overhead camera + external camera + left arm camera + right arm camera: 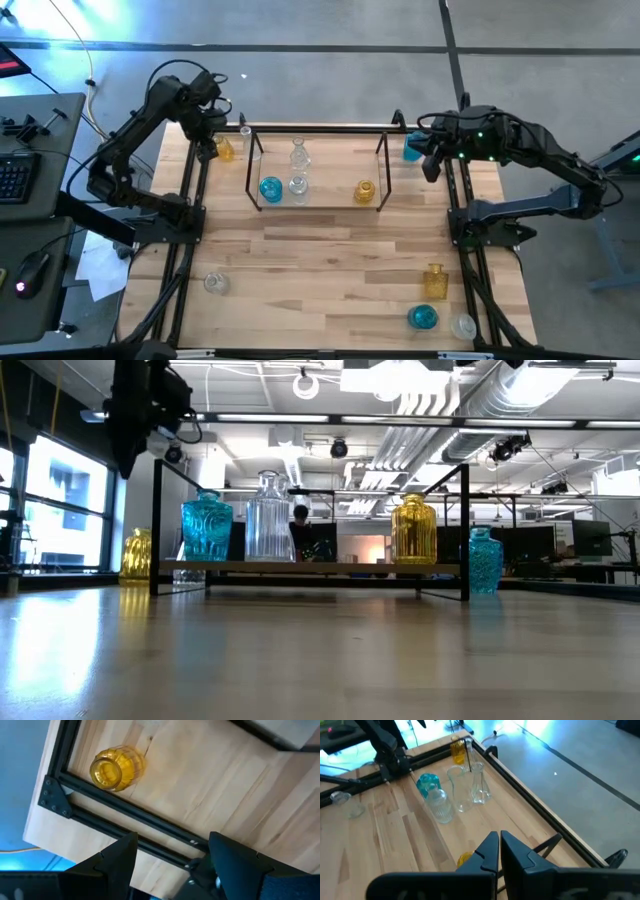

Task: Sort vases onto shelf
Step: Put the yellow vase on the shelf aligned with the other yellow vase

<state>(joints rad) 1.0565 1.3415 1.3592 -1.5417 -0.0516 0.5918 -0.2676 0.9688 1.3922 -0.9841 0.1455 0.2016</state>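
Along the far edge of the worktop (330, 250) I see the shelf (318, 203), a low rack of thin black rods with a pale wood floor, the largest of the task's things. Inside it I count four vases: a blue round one (270, 188) at its left front, a clear ribbed bottle (298, 186) just beside that, a taller clear flask (298, 153) behind them, and an amber jar (365, 191) near its right end.

Outside the shelf I count seven more. An amber ribbed vase (225, 150) stands off the shelf's left end near the worktop's far-left corner, with a slim clear one (245, 133) just beside it. A blue vase (412, 148) stands off the shelf's right end. By the near-right corner are a squarish amber bottle (435, 281), a blue round vase (422, 317) and a small clear one (463, 325). A clear round vase (215, 283) sits alone towards the near-left corner.

That gives me three blue, three amber and five clear.

My left hand (207, 143) hangs above the far-left corner, fingers apart and holding nothing, over the amber ribbed vase. My right hand (432, 160) is at the far-right edge beside the blue vase, fingers pressed together, empty.
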